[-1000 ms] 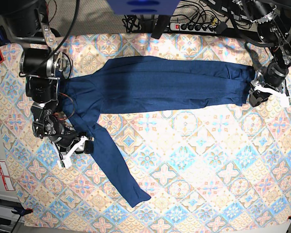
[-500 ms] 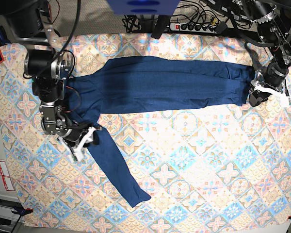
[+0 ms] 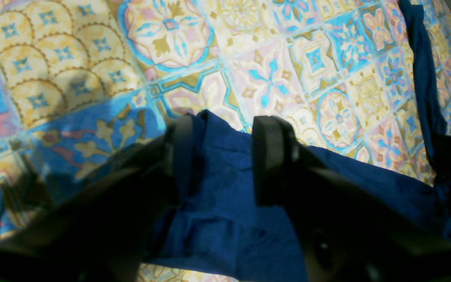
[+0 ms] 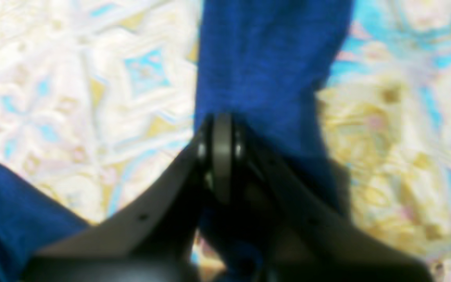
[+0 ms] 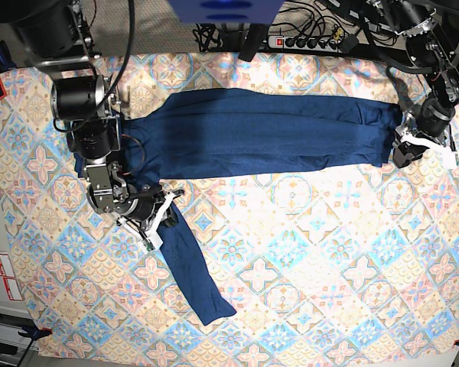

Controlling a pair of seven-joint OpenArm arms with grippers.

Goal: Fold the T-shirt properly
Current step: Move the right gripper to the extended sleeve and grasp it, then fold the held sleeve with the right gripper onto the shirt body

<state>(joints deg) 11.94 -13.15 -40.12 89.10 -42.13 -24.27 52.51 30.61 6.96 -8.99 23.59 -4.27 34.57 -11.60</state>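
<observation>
The dark navy T-shirt (image 5: 252,134) lies as a long band across the far half of the cloth. One sleeve (image 5: 187,267) trails toward the near edge. On the left of the base view, my right gripper (image 5: 162,218) sits at the upper part of that sleeve. In the right wrist view its jaws (image 4: 222,129) are pressed together, with the sleeve fabric (image 4: 268,58) pinched at their tips. My left gripper (image 5: 405,149) rests at the shirt's right end. Its fingers (image 3: 272,156) stand apart, with a corner of the shirt (image 3: 217,219) lying between them.
A patterned tile-print cloth (image 5: 329,267) covers the table. A power strip with cables (image 5: 310,40) lies beyond the far edge, next to a blue object (image 5: 222,9). Red-and-white labels (image 5: 0,275) sit off the left side.
My right arm swung from the cloth's left side rightward onto the sleeve's upper part, and its jaws closed there. The left arm and the shirt body stayed put.
</observation>
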